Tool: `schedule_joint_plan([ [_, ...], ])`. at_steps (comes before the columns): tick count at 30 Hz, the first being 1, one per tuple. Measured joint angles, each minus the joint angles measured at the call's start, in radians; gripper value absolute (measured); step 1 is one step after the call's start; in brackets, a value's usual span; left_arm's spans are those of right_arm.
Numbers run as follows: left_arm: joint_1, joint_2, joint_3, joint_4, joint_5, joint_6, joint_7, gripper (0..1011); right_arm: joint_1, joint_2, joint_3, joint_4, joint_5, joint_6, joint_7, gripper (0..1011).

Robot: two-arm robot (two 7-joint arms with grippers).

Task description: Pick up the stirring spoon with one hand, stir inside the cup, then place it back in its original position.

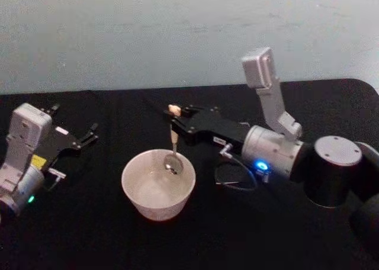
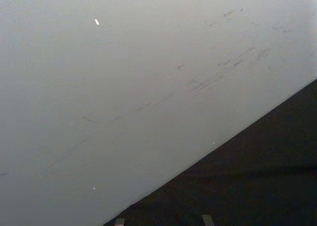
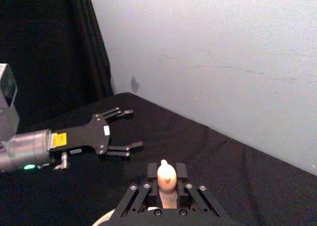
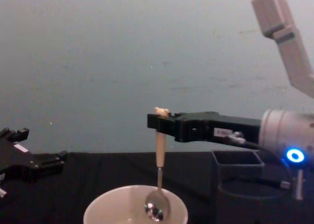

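Observation:
My right gripper [image 1: 174, 112] is shut on the beige handle of the stirring spoon [image 1: 173, 145], just under its bear head. The spoon hangs upright, its shiny bowl [image 4: 157, 207] down inside the cream-white cup [image 1: 158, 183] near the far right rim. From the chest view the right gripper [image 4: 158, 122] reaches in from the right above the cup [image 4: 135, 207]. The right wrist view shows the bear head [image 3: 166, 175] between the fingers. The dark grey square holder [image 4: 237, 171] stands to the right of the cup, behind the arm. My left gripper [image 1: 89, 135] hovers open at the left.
A black cloth covers the table [image 1: 83, 222], with a pale wall [image 1: 177, 33] close behind its far edge. A cable loop [image 1: 234, 178] hangs under the right arm beside the cup. The left gripper [image 3: 121, 132] is held above the cloth.

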Motion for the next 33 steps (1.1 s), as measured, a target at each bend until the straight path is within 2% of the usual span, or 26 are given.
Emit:
schedule_joint_plan([
  [10,0.0,0.0,0.0,0.0,0.0,0.0,0.0,1001,-0.072,0.092,0.019,-0.117,0.059,0.041,0.04,215],
  [16,0.0,0.0,0.0,0.0,0.0,0.0,0.0,1002,-0.091,0.115,-0.004,-0.156,0.084,0.056,0.053,215],
  [24,0.0,0.0,0.0,0.0,0.0,0.0,0.0,1001,-0.08,0.1,-0.041,-0.157,0.093,0.056,0.048,215],
  [33,0.0,0.0,0.0,0.0,0.0,0.0,0.0,1001,-0.033,0.041,-0.084,-0.094,0.075,0.048,0.024,215],
])
